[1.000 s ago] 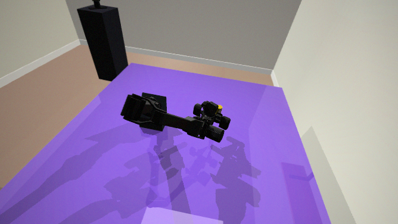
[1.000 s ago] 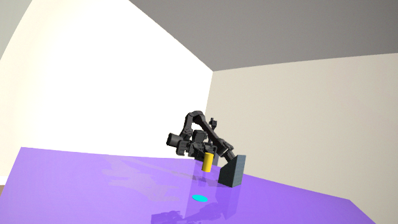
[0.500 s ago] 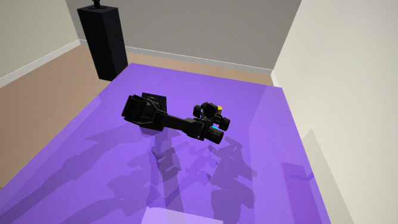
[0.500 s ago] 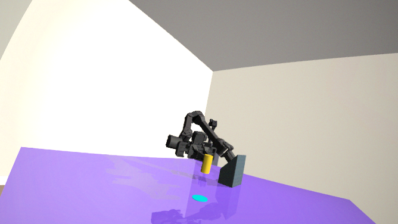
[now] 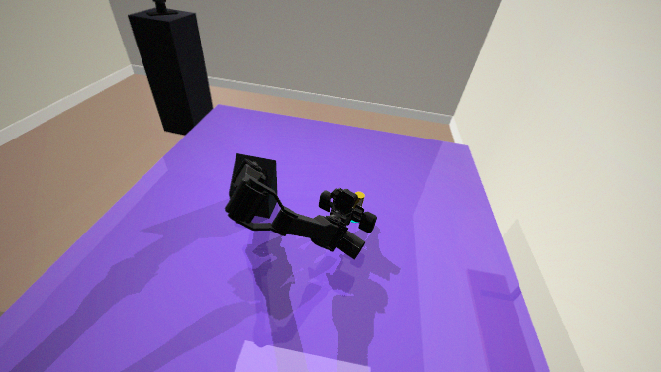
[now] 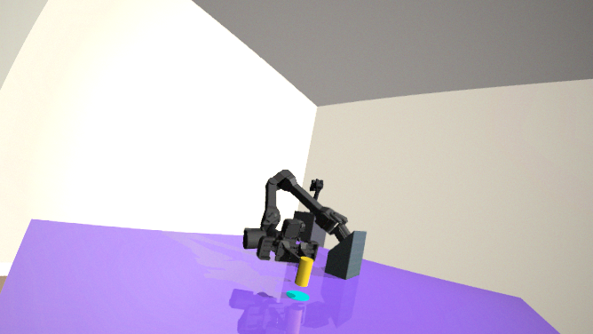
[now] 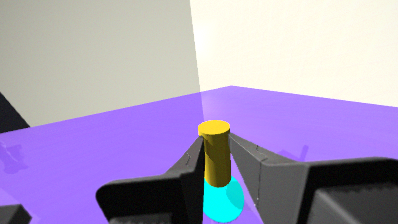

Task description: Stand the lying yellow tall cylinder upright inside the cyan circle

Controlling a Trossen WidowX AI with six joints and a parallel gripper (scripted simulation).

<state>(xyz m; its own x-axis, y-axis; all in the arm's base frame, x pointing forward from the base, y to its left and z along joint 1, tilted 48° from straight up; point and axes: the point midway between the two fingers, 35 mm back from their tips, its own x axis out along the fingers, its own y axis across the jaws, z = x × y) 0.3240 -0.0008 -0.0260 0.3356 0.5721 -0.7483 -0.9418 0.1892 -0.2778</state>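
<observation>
Yellow tall cylinder: from the top, a bit of it peeks out beside the gripper. In the exterior view it hangs below the hand, tipped a little, over the cyan circle, not touching it. In the wrist view the fingers pinch it near its top, with the circle past its low end. It looks stiff, light and maybe slippery, so a snug squeeze up high, straightened before it lands, should work.
</observation>
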